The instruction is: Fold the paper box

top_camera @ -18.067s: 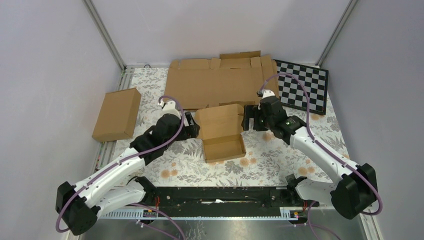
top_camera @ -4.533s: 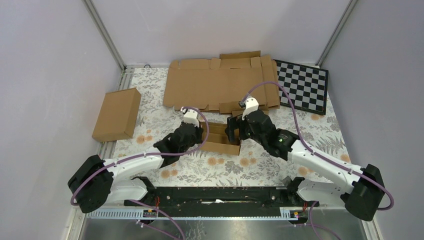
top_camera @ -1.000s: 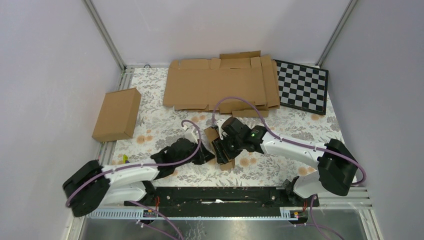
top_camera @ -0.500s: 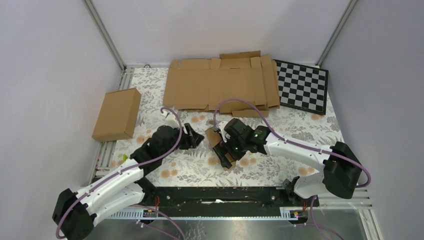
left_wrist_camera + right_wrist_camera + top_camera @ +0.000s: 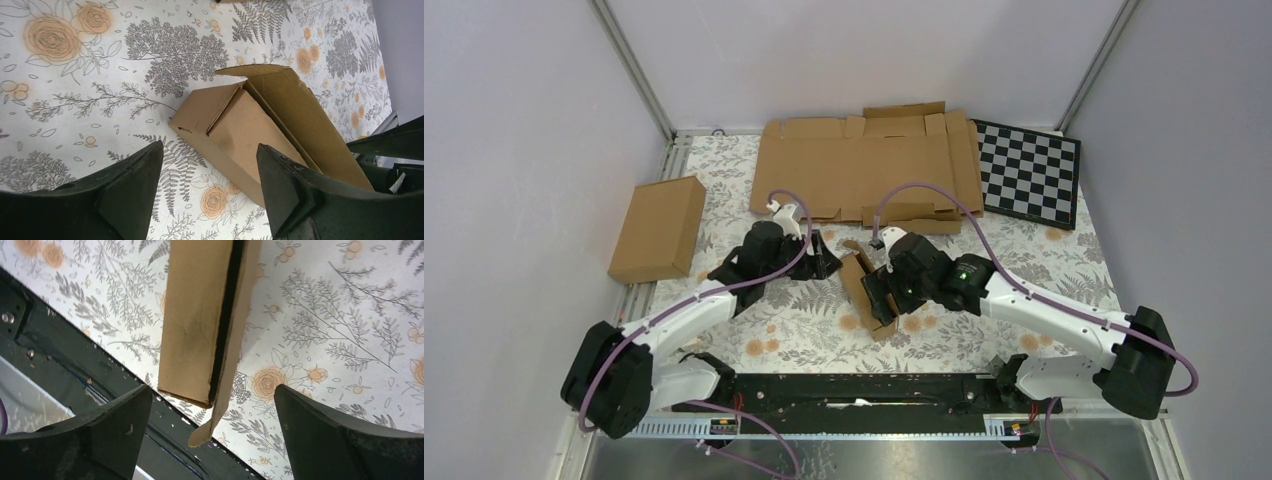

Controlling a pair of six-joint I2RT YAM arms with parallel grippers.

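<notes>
Left gripper [image 5: 820,264] stands with its jaws apart and nothing between them; in the left wrist view [image 5: 209,147] both dark fingers frame bare cloth, with the paper box [image 5: 240,135] lying just beyond the tips and not touched.

Right gripper [image 5: 880,296] has its jaws spread wide. In the right wrist view [image 5: 212,390] the fingers stand on either side of the box's near end, clear of the cardboard, gripping nothing.

Paper box [image 5: 862,290] lies on the floral tablecloth [image 5: 754,335] at mid-table, between the two grippers, its long axis running from far left to near right. It is folded into a narrow closed form, but one long panel stands slightly off the body: the right wrist view shows a dark gap along its length [image 5: 192,315], with a tab projecting past the near end.

A larger brown carton [image 5: 657,228] sits at the left edge, well apart. Flat cardboard sheets [image 5: 864,165] lie along the far side, with a checkerboard [image 5: 1029,172] beside them to the right.
</notes>
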